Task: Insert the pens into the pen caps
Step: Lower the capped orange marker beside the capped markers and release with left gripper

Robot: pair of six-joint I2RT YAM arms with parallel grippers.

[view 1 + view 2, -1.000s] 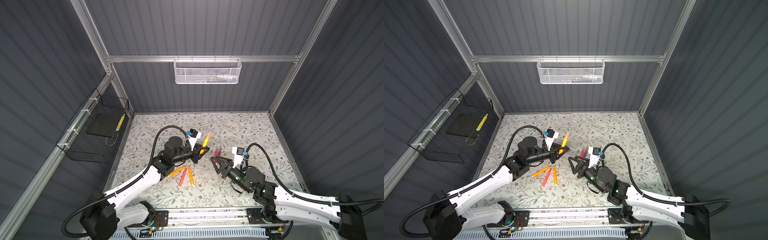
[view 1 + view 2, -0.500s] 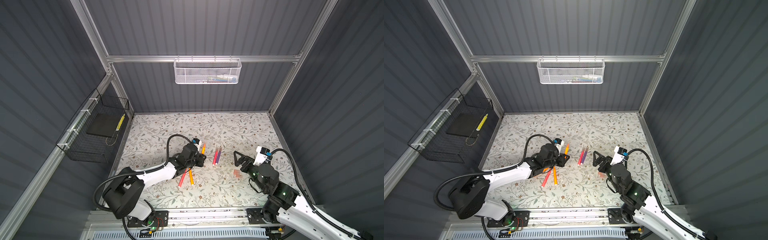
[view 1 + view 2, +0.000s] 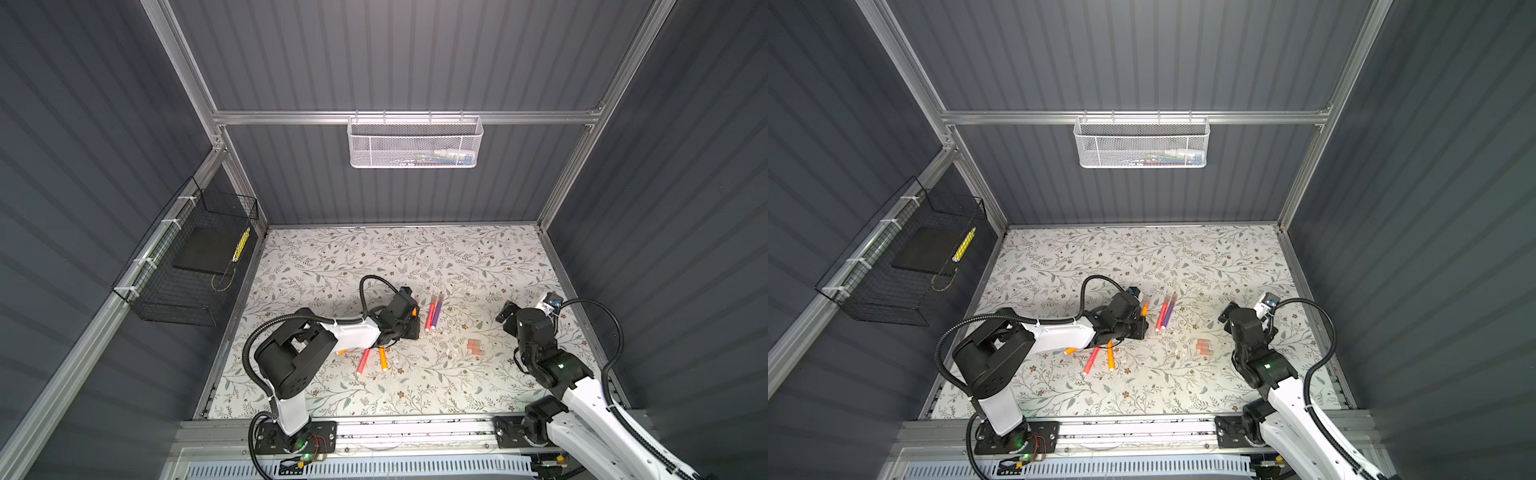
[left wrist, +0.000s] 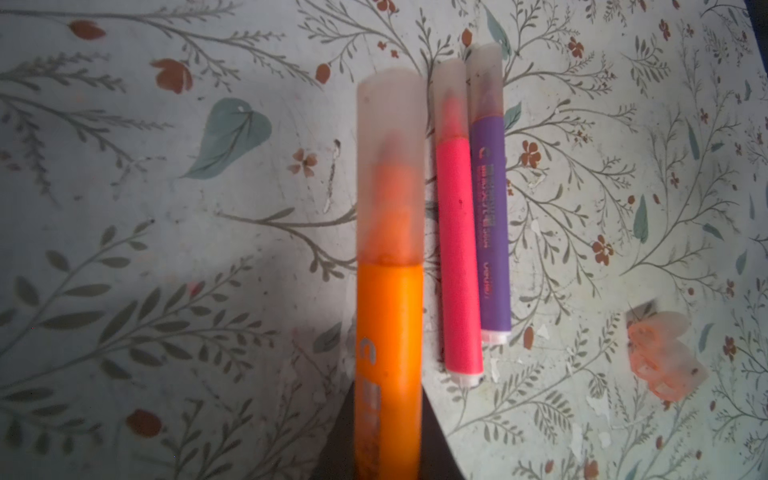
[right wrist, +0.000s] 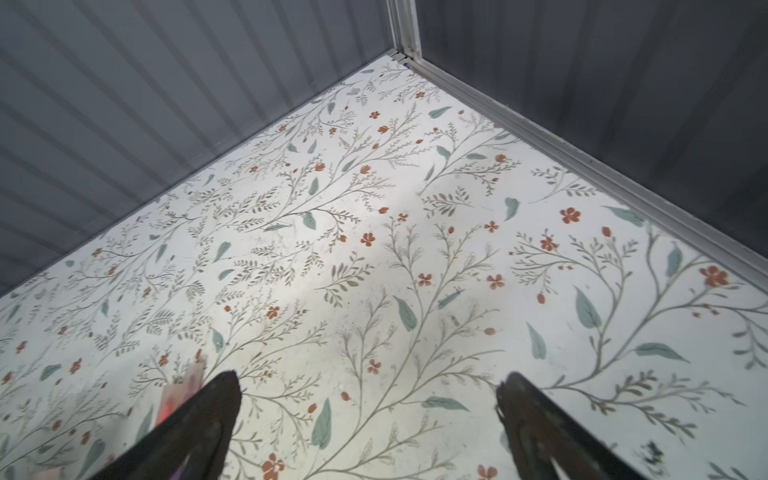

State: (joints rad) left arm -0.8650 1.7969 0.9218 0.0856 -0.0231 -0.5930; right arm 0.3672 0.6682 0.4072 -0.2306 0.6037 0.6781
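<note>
My left gripper (image 3: 409, 323) (image 4: 388, 436) is shut on an orange pen (image 4: 388, 324) whose translucent cap (image 4: 390, 166) is on. It holds the pen low over the mat, just left of a capped pink pen (image 3: 430, 312) (image 4: 459, 266) and a capped purple pen (image 3: 437, 309) (image 4: 492, 232) that lie side by side. A cluster of loose pen caps (image 3: 475, 347) (image 3: 1203, 347) (image 4: 660, 353) lies to the right. A red-pink pen (image 3: 363, 360) and an orange pen (image 3: 382, 358) lie near the left arm, with a third orange pen (image 3: 340, 352) mostly hidden under it. My right gripper (image 3: 519, 311) (image 5: 369, 384) is open and empty near the right wall.
The floral mat (image 3: 374, 257) is walled on three sides. A white mesh basket (image 3: 415, 143) hangs on the back wall and a black wire basket (image 3: 187, 266) on the left wall. An aluminium rail (image 3: 395, 428) runs along the front edge.
Both arms have parted from mid-air at the centre. The left one has lowered the capped orange pen beside the pink and purple pens. The right gripper has opened and drawn back right.
</note>
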